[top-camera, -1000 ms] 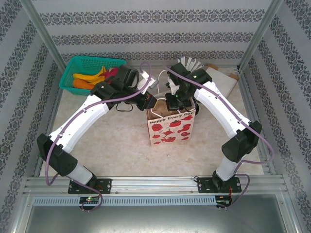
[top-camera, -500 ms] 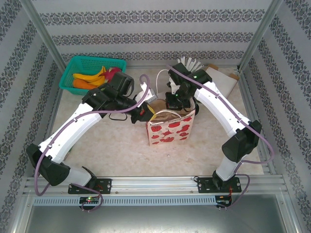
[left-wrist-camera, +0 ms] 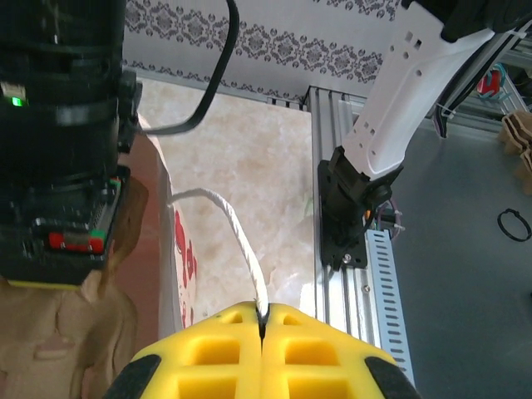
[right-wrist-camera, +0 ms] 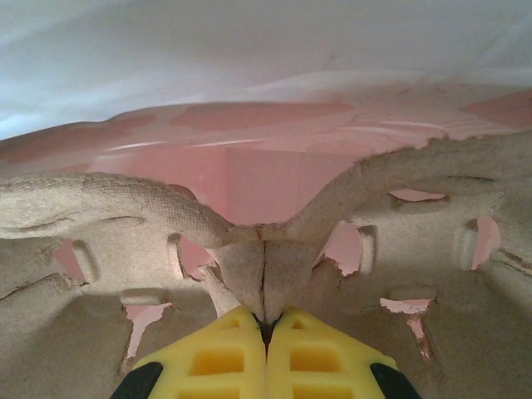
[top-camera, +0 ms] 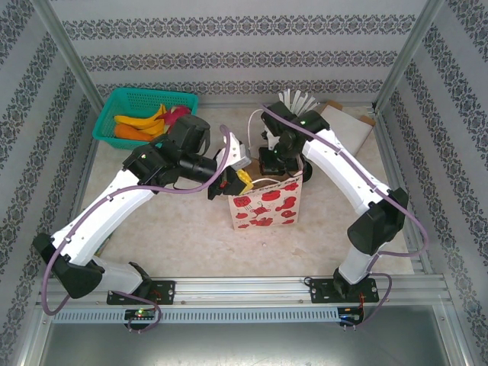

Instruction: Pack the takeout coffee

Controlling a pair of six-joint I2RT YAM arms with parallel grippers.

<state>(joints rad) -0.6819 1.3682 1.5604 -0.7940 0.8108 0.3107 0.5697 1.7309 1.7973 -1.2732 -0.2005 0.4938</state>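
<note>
A paper bag with red print stands mid-table. My left gripper is at its left top corner, shut on the bag's white rope handle, which runs straight into the closed yellow pads. My right gripper reaches down into the bag's mouth from behind. It is shut on the centre fold of a brown moulded-pulp cup carrier, with the bag's pink inner wall behind it. The takeout coffee is hidden.
A green basket with yellow, orange and red items sits at the back left. A white fan of sticks and flat cardboard lie at the back right. Metal frame rails and patterned walls enclose the table.
My left arm rose and drew back slightly at the bag's left corner and closed on the rope handle. The bag's top has shifted slightly. My right gripper stayed in the bag's mouth.
</note>
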